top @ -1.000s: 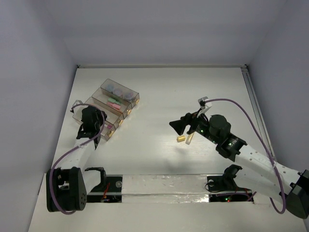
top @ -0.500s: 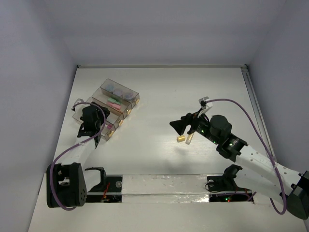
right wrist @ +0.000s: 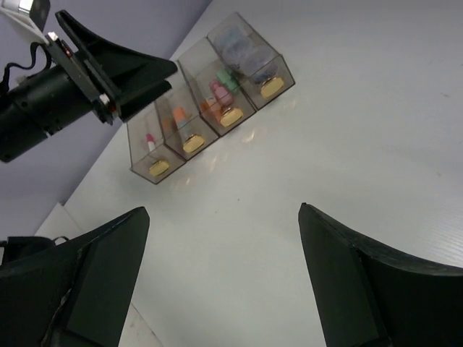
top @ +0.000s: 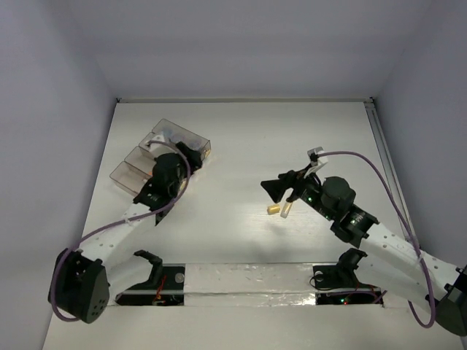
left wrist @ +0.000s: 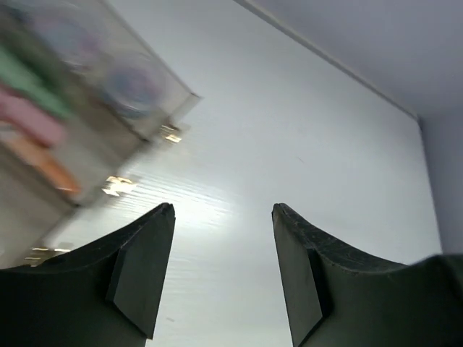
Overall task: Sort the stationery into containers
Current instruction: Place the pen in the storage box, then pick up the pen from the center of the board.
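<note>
Bare tabletop (top: 241,138) between containers (right wrist: 217,94) and yellow stick (top: 273,209); left gripper (left wrist: 224,213) over the containers, right gripper (right wrist: 224,211) near the stick.

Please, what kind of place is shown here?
Probably a robot test cell: a white tabletop closed in by plain grey walls, two white robot arms bolted at its near edge, and smoky clear plastic boxes.

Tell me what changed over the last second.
The left gripper swung right and away, from the nearest of the containers toward the far ones. Its jaws stand open and empty. The right gripper, open, hovers almost where it was. The yellow stick and white pen lie unmoved.
</note>
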`<state>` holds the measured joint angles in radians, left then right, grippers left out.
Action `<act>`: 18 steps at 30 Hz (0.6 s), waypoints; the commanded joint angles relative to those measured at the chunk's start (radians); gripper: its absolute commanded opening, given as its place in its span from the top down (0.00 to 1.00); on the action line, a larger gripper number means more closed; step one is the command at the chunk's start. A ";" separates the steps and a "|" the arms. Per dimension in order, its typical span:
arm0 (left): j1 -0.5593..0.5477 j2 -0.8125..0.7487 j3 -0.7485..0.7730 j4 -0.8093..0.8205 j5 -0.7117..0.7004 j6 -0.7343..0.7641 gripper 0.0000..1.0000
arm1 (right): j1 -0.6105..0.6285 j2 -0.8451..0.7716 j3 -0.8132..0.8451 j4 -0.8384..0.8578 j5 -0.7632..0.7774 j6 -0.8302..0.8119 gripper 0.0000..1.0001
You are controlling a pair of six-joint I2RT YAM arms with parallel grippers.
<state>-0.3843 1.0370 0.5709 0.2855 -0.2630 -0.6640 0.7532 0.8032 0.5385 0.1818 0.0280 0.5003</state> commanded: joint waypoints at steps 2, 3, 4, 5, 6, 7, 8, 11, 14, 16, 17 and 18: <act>-0.241 0.125 0.116 -0.057 -0.080 0.015 0.47 | -0.005 -0.085 -0.014 -0.001 0.159 -0.012 0.10; -0.343 0.193 0.130 -0.055 -0.081 0.009 0.48 | -0.005 -0.102 -0.024 -0.013 0.186 -0.009 0.10; -0.391 0.222 0.156 -0.048 -0.081 0.001 0.48 | -0.005 -0.125 -0.029 -0.019 0.216 -0.009 0.10; -0.439 0.256 0.176 -0.045 -0.084 -0.002 0.47 | -0.005 -0.171 -0.032 -0.025 0.267 -0.009 0.10; -0.526 0.323 0.226 -0.048 -0.094 -0.003 0.48 | -0.005 -0.197 -0.035 -0.040 0.292 -0.008 0.10; -0.569 0.354 0.257 -0.054 -0.107 0.000 0.48 | -0.005 -0.223 -0.040 -0.047 0.309 -0.009 0.10; -0.608 0.386 0.291 -0.077 -0.120 0.010 0.48 | -0.005 -0.248 -0.041 -0.051 0.340 -0.011 0.10; -0.712 0.522 0.411 -0.086 -0.139 0.046 0.49 | -0.005 -0.346 -0.049 -0.065 0.371 -0.011 0.10; -0.768 0.607 0.513 -0.097 -0.139 0.075 0.50 | -0.005 -0.377 -0.046 -0.091 0.410 -0.012 0.10; -0.788 0.685 0.586 -0.109 -0.137 0.102 0.50 | -0.005 -0.406 -0.043 -0.114 0.427 -0.012 0.10; -0.807 0.711 0.607 -0.121 -0.143 0.116 0.50 | -0.005 -0.418 -0.037 -0.123 0.443 -0.011 0.10; -0.808 0.759 0.650 -0.134 -0.150 0.125 0.51 | -0.005 -0.430 -0.034 -0.145 0.450 -0.011 0.11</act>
<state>-1.1782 1.7393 1.1305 0.1814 -0.3710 -0.5961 0.7532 0.4007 0.4953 0.0860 0.3992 0.5007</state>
